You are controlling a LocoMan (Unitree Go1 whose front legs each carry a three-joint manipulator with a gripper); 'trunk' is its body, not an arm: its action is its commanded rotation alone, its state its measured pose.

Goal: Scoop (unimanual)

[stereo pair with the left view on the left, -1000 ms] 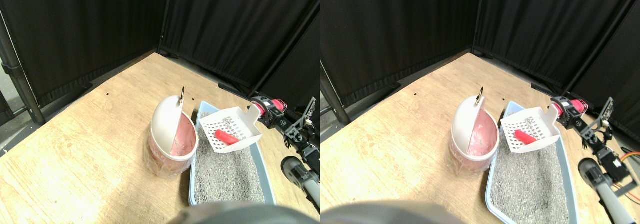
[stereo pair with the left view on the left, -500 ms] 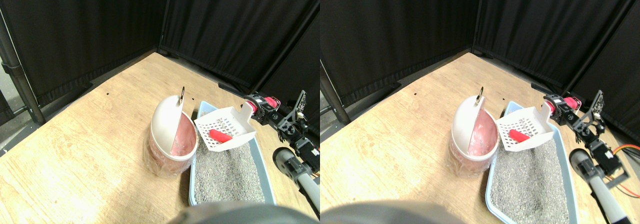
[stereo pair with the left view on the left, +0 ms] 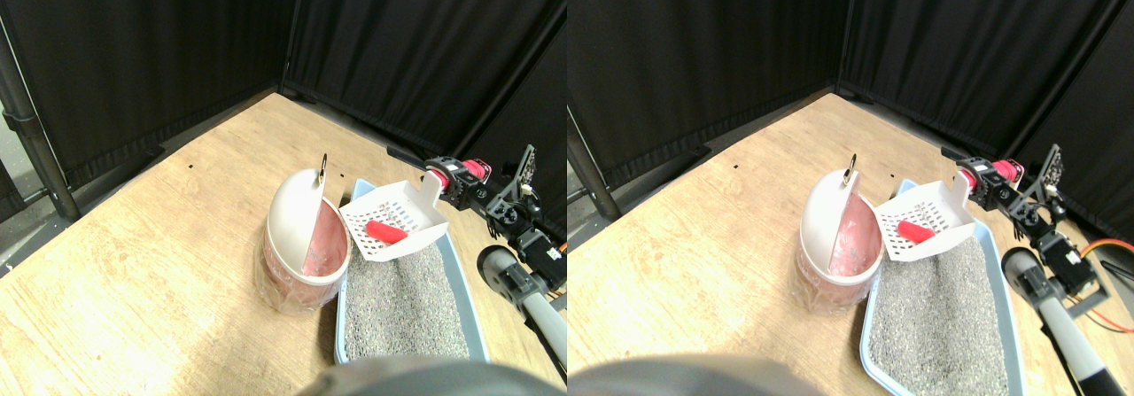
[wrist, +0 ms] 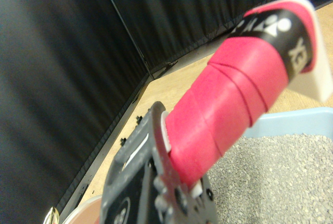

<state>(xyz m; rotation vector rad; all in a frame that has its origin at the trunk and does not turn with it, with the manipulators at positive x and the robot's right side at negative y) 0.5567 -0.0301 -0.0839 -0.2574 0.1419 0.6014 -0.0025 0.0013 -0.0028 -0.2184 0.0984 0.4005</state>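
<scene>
A white slotted scoop (stereo pair with the left view on the left: pixel 397 223) hangs in the air over the far end of the litter tray, its front lip close to the pink bin (stereo pair with the left view on the left: pixel 306 252). A red cylinder-shaped piece (stereo pair with the left view on the left: pixel 386 230) lies in the scoop's bowl. My right gripper (stereo pair with the left view on the left: pixel 450 173) is shut on the scoop's red-wrapped handle (stereo pair with the left view on the left: pixel 440 182), reaching in from the right. In the wrist view the red-wrapped handle (wrist: pixel 229 104) runs out from the dark jaw frame (wrist: pixel 156 187), above the grey litter (wrist: pixel 270 177).
The light blue tray (stereo pair with the left view on the left: pixel 341 325) of grey litter (stereo pair with the left view on the left: pixel 399 298) stands right of the bin. The bin has a white swing lid (stereo pair with the left view on the left: pixel 294 214) tilted open, showing its pink liner. Black curtains close off the back, and a pole stands at far left (stereo pair with the left view on the left: pixel 31 139).
The scoop with the red piece has moved left toward the bin and slightly up. The loose grains seen in it earlier are gone. The arm has followed.
</scene>
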